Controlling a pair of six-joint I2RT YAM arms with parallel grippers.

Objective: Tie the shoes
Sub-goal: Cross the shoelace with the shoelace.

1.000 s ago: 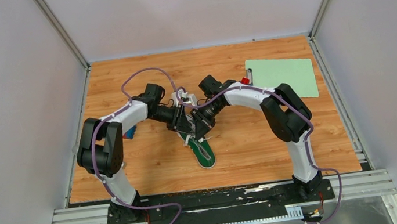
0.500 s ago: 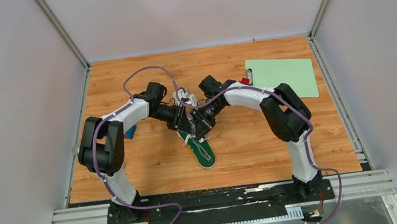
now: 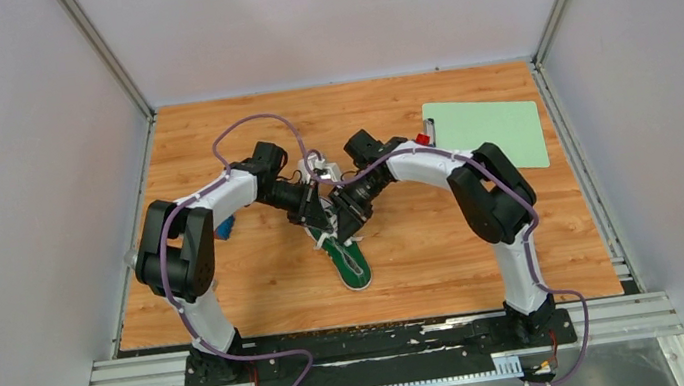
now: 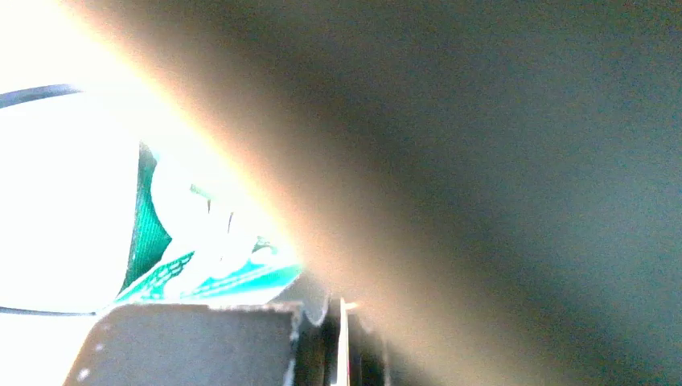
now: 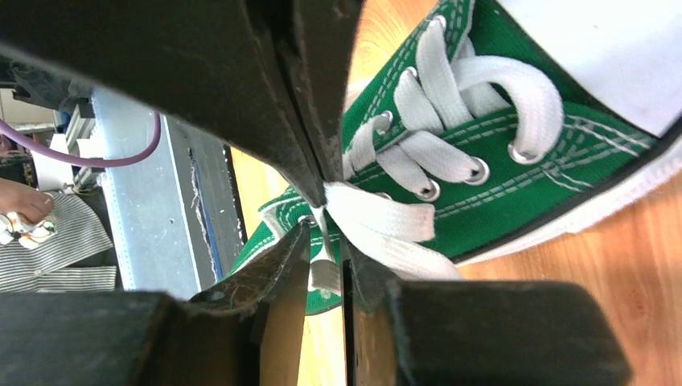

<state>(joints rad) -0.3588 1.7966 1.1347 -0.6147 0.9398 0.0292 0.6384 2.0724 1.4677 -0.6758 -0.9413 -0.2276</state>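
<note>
Shoe sits sole-down about mid-table, heel toward the arm bases, toe end hidden under both grippers. It's small canvas and looks light, so it will likely slide or tip if a strand is tugged sideways. Nothing pins it.

Laces are flat, white, soft and floppy. They hold no shape unless kept taut. The flat weave should pinch well but may slip from a thin grip. Best hold is a free strand just off the top eyelets, pinched across its width, not the crossed rows or the canvas.

Left gripper is over the shoe's tongue with jaws fully closed. Its tips pinch the laces where strands bunch at the top eyelets, clear in the right wrist view. Left wrist view is washed out.

Right gripper is just beside it, jaws a narrow crack apart with a strand in the gap. Can't tell if it grips.

- **Crowding:** both grippers sit tight over the shoe, so there's a finger-clash risk.
- **Open room:** bare wood to the right of the shoe and on its near side gives space to draw a strand out.
- **Mat:** well right of the shoe and beyond it.
- **Small blue thing:** left of the shoe, half behind the left arm.
- **Walls:** well apart from the shoe.
</note>
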